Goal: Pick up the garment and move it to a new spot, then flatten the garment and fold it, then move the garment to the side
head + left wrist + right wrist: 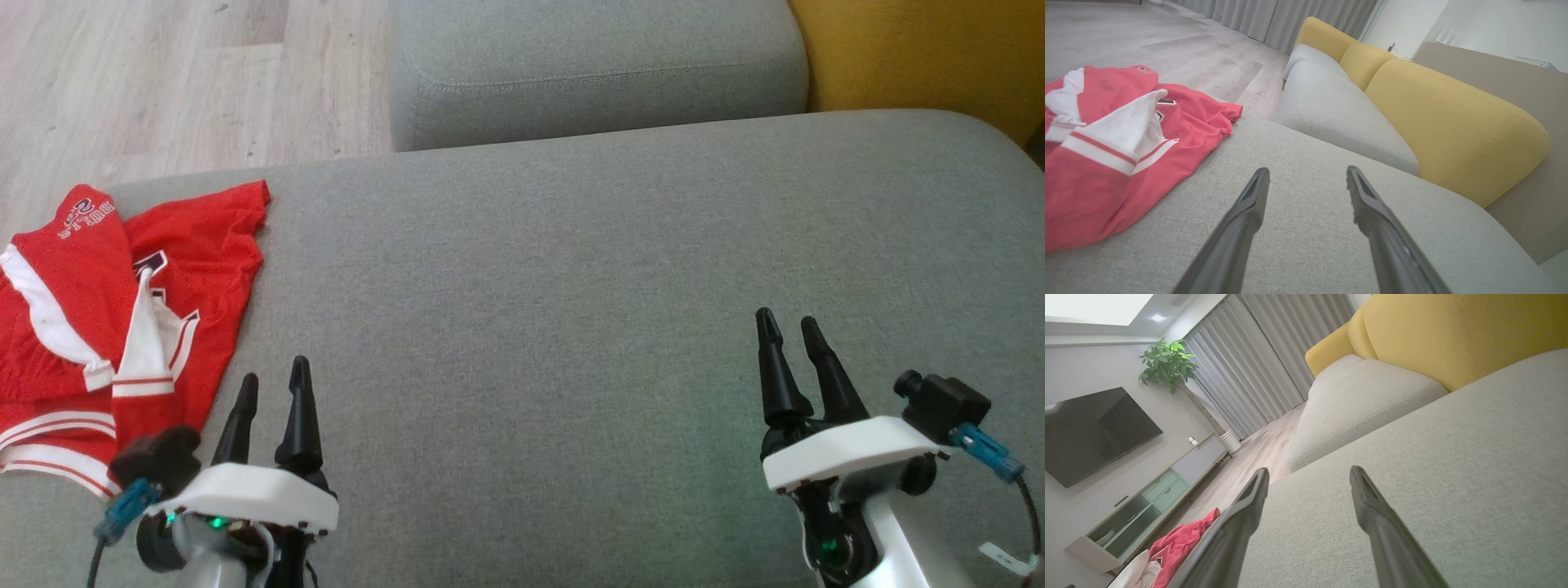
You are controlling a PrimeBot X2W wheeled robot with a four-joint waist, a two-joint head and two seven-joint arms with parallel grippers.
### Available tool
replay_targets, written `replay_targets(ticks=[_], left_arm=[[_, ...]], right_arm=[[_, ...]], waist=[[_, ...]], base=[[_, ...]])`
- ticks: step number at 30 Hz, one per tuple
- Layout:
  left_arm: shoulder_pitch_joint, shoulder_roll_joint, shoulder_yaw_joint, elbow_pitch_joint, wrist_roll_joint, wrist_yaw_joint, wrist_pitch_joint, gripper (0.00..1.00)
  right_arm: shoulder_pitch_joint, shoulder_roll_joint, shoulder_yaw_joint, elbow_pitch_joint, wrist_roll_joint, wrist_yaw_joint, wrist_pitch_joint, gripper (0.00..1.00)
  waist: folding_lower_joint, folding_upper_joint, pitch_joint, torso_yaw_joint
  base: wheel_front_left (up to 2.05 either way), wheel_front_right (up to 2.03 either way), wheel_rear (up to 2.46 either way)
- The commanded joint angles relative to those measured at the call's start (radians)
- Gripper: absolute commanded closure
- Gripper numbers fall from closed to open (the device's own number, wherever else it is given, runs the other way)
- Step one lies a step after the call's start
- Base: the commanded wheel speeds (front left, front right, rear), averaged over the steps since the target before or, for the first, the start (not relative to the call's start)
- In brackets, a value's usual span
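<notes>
Left gripper (274,369) and right gripper (786,317) hover low over the grey sofa cushion (531,269), fingers pointing forward, jaws apart and empty. The crumpled red jersey (82,327) lies at the cushion's left end, just beside the left gripper.

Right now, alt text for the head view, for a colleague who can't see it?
A crumpled red and white garment lies at the left edge of a grey sofa cushion. Both grippers are open and empty, the left gripper close beside the garment, the right gripper far across the cushion.

On the grey cushion (555,269), the crumpled red garment (90,327) lies just beside the left tool (274,369).
</notes>
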Motion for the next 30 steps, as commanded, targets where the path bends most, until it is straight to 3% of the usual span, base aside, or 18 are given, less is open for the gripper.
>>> replay_targets(ticks=[1,30], left_arm=[[-0.065,0.016,0.021,-0.041,0.04,0.005,-0.015,0.0],[-0.084,0.021,-0.013,-0.053,0.363,0.042,-0.097,0.0]], right_arm=[[-0.061,0.001,0.024,-0.03,-0.037,-0.001,-0.021,0.0],[-0.097,0.004,0.067,-0.014,-0.345,-0.001,-0.103,0.0]], waist=[[0.0,0.0,-0.001,0.0],[0.0,0.0,-0.009,-0.006]], base=[[0.0,0.0,0.0],[0.0,0.0,0.0]])
